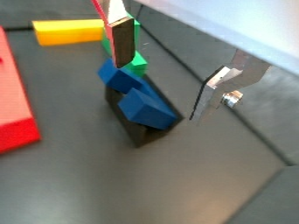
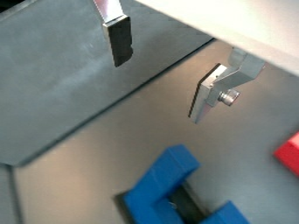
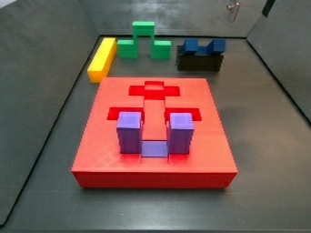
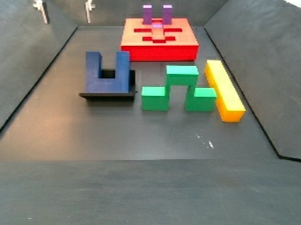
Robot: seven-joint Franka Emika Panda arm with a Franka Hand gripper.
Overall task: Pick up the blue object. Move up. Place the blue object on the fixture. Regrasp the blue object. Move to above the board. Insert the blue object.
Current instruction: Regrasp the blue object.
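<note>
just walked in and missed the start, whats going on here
A single robot arm is working a block-fitting job. Right now its pincer is open and empty, hovering above the blue object, which sits on the fixture untouched. The red board lies apart from it and already has a purple U-shaped block seated in it. A green block and a yellow bar lie on the floor nearby. The blue object is not yet inserted in the board.
</note>
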